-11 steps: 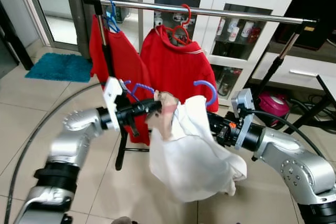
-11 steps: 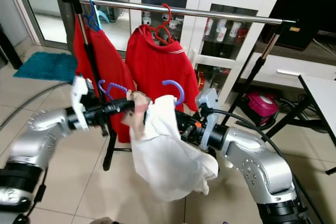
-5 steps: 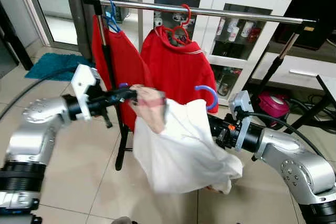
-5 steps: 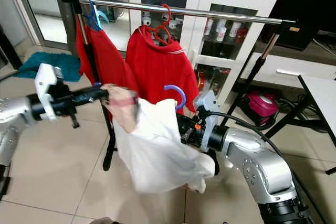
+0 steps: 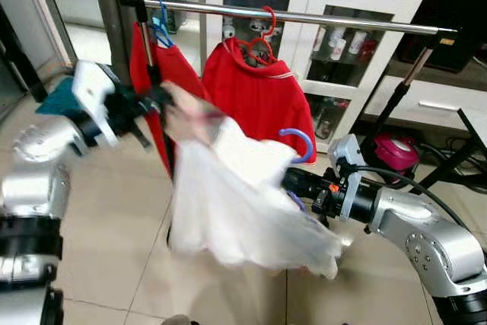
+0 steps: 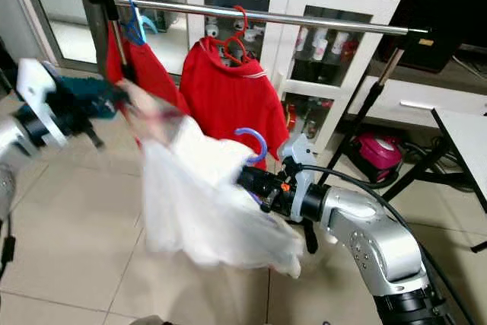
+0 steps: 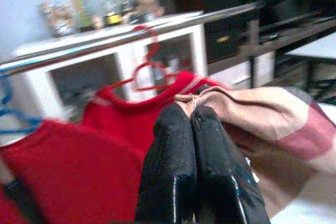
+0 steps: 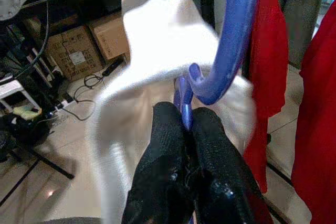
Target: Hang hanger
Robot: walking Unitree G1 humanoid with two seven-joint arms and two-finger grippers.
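A white garment (image 5: 236,203) with a pink and tan sleeve part (image 7: 262,121) is stretched between my two grippers, blurred by motion. My left gripper (image 5: 161,100) is shut on the end of that sleeve, up near the left red shirt (image 5: 148,58). My right gripper (image 5: 291,179) is shut on the stem of a blue hanger (image 5: 299,142), whose hook sticks up out of the cloth in front of the middle red shirt (image 5: 259,97). The right wrist view has the blue hanger (image 8: 231,40) rising from the shut fingers (image 8: 168,129). The steel rail (image 5: 319,18) runs overhead with both red shirts hanging on it.
The rack's black upright (image 5: 148,43) stands just behind my left gripper. Behind the rack is a white glass-door cabinet (image 5: 335,43). A pink object (image 5: 396,150) lies on the floor at right, beside a table frame (image 5: 472,142). A teal mat (image 5: 57,100) lies at left.
My left gripper has swung up and to the left with the sleeve, pulling the white garment out wide. My right gripper and the blue hanger have stayed nearly in place.
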